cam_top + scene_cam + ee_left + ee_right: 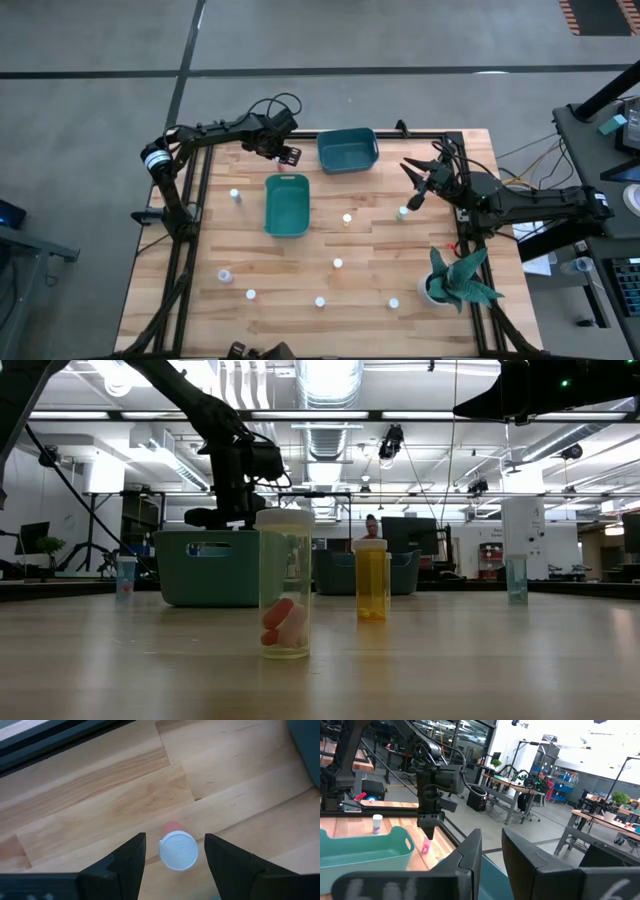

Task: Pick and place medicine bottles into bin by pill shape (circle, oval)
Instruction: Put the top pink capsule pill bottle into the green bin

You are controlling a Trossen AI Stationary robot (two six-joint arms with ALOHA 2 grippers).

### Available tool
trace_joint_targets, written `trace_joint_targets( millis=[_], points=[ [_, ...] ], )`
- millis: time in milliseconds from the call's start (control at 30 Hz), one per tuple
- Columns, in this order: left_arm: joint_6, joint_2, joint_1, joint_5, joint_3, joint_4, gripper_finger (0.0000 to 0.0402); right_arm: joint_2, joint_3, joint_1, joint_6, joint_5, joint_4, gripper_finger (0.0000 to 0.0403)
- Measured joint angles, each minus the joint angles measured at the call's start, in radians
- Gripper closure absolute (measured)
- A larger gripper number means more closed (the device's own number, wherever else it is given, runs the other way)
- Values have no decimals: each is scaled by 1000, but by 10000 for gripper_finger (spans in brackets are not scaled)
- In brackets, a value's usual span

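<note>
On the wooden counter (300, 260), taking the two teal bins as landmark: oblong bin (287, 204) at centre; second bin (348, 149) just behind it toward the far edge.

Left claw (290, 154): poised just behind the oblong bin, left of the second bin, close to the far edge; fingers (125, 860) apart, standing either side of a bottle with white cap and pink contents (178, 850); no contact with it visible; the bottle stands upright on the counter.

Right claw (415, 192): raised above the counter, well right of the second bin; fingers (470, 852) drawn near together with a narrow gap, nothing between them; a white-capped bottle (402, 212) stands just beside it.

Medicine bottles, remaining: one (235, 196) left of the oblong bin; an orange-tinted one (347, 219) right of it; one (338, 264) nearer the front; four more spread along the front, well away from the bins (225, 275), (250, 295), (320, 301), (393, 303); all upright.

Low view: clear bottle with red and pale pills (285, 585) foremost; orange bottle (371, 580) behind it.

Sundry: teal-leaved plant in a white pot (458, 280) at the front right corner.
</note>
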Motion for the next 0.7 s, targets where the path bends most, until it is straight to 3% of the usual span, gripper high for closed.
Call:
trace_joint_targets(
  millis=[200, 567, 700],
  points=[
    [0, 25, 0, 0, 0, -3, 223, 0, 0, 0, 0, 0, 0, 337],
    [0, 25, -1, 0, 0, -1, 300, 0, 0, 0, -4, 0, 0, 337],
    [0, 25, -1, 0, 0, 0, 308, 0, 0, 0, -4, 0, 0, 337]
  ],
)
